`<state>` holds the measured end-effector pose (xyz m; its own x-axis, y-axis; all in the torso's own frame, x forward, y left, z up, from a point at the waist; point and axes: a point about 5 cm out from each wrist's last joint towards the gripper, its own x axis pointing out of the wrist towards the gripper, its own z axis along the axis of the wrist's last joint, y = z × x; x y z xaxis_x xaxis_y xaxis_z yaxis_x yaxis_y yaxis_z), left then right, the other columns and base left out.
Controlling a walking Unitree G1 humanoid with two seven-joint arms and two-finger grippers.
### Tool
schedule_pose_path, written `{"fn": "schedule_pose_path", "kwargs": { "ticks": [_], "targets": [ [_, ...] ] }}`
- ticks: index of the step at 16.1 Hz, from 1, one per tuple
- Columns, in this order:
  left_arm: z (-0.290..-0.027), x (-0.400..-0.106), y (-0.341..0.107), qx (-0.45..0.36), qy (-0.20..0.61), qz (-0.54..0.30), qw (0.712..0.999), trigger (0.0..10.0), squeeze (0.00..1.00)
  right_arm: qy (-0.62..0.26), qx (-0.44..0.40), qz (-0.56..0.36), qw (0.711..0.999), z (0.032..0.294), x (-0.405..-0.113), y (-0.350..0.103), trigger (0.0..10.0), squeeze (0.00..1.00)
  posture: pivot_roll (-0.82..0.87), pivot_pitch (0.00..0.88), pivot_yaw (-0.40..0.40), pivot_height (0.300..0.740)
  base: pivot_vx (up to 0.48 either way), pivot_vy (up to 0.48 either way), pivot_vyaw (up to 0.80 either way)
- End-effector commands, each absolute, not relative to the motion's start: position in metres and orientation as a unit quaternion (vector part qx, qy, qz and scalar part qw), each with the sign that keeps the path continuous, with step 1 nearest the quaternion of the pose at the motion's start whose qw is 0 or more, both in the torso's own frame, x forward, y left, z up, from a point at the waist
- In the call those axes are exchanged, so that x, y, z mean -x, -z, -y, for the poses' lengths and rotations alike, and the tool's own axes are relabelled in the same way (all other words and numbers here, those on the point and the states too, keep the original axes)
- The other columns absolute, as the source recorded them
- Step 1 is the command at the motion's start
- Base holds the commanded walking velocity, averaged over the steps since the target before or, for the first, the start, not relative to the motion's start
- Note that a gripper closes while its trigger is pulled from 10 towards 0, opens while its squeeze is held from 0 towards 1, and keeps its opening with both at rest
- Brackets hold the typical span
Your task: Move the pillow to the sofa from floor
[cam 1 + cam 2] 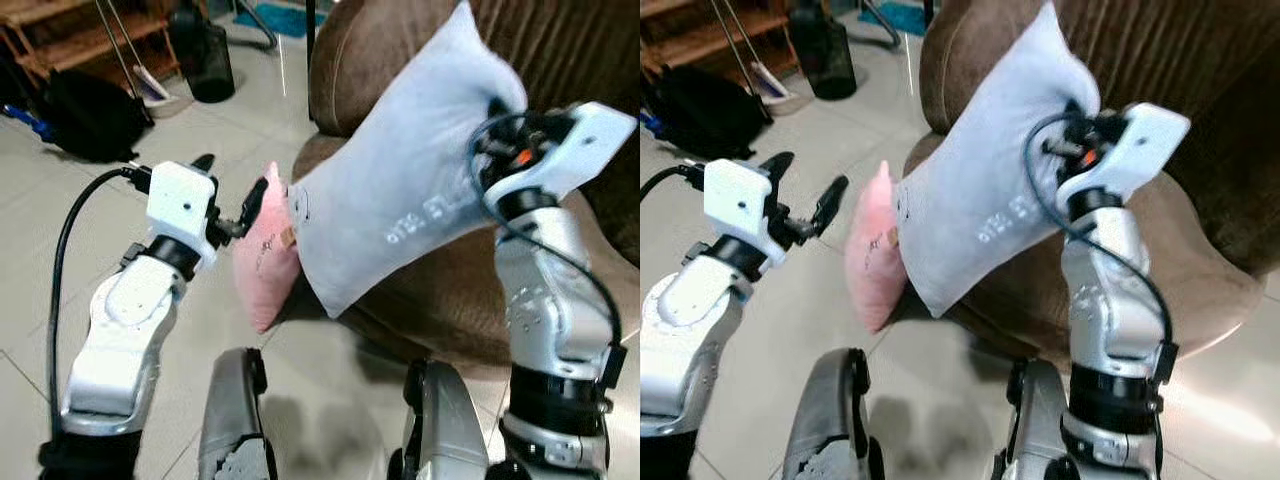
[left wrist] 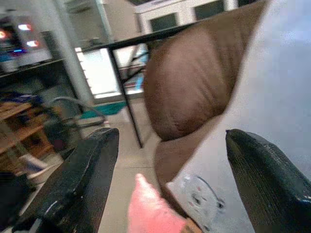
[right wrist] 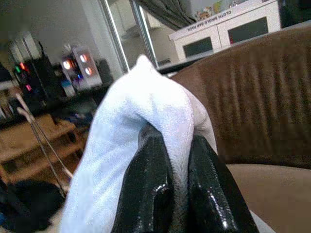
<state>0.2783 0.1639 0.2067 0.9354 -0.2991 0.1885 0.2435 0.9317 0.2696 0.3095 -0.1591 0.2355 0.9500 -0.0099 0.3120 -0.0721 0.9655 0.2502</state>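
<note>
Above the brown sofa [image 1: 560,60], right gripper [image 3: 179,160] fingers clenched on pale pillow [image 1: 400,190]; left gripper [image 1: 232,190] fingers released.

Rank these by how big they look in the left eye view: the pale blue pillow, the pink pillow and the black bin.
1. Pale blue pillow, largest.
2. Pink pillow, partly hidden.
3. Black bin, smallest, though it stands farther away.

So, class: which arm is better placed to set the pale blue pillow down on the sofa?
Right: the right gripper already pinches the pale blue pillow above the sofa; the left gripper is open.
</note>
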Motion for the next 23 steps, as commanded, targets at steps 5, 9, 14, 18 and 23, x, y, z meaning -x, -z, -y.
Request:
{"fn": "schedule_pose_path", "kwargs": {
  "ticks": [5, 9, 14, 18, 23],
  "targets": [
    [-0.169, -0.284, -0.204, -0.131, 0.094, 0.1, 0.982, 10.0, 0.0, 0.005, -0.108, 0.17, 0.98, 0.159, -0.306, -0.246, 10.0, 0.0, 0.03, 0.009, 0.03, 0.62, 0.0, 0.0, 0.0],
    [-0.171, -0.286, -0.2, -0.135, 0.076, 0.093, 0.984, 10.0, 0.0, 0.004, -0.1, 0.175, 0.979, 0.156, -0.309, -0.255, 10.0, 0.0, 0.03, 0.017, 0.019, 0.655, 0.0, 0.0, 0.0],
    [-0.169, -0.29, -0.203, -0.151, 0.083, 0.103, 0.98, 10.0, 0.0, -0.002, -0.095, 0.204, 0.974, 0.155, -0.309, -0.279, 10.0, 0.0, 0.03, 0.01, 0.028, 0.71, 0.0, 0.0, 0.0],
    [-0.168, -0.295, -0.204, -0.154, 0.081, 0.108, 0.979, 10.0, 0.0, -0.011, -0.067, 0.211, 0.975, 0.153, -0.31, -0.286, 10.0, 0.0, 0.02, 0.008, 0.028, 0.74, 0.0, 0.0, 0.0],
    [-0.167, -0.3, -0.203, -0.139, 0.067, 0.107, 0.982, 10.0, 0.0, -0.001, -0.037, 0.186, 0.982, 0.153, -0.313, -0.275, 10.0, 0.0, -0.03, 0.029, 0.028, 0.74, 0.0, 0.0, 0.0]
  ]
}}
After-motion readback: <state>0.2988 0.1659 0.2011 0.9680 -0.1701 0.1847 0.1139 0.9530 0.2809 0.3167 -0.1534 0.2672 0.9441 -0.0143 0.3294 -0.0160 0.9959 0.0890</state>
